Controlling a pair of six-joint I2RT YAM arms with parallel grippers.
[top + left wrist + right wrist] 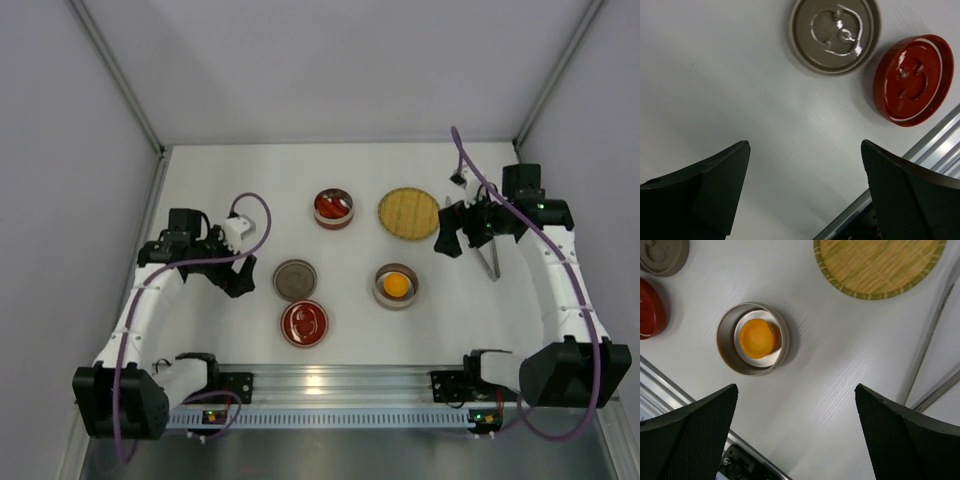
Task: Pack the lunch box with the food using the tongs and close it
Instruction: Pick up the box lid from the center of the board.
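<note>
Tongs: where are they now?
Top view, right side: the tongs lie beside the open right tool, right of the bowl holding the orange piece, near the bamboo plate.

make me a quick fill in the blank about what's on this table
1. The tongs lie beside the ____ arm.
2. The lid nearest the robot is ____.
3. The left pincer and right pincer are both ____.
4. The woven plate is ____.
Missing words: right; red; open; empty
</note>
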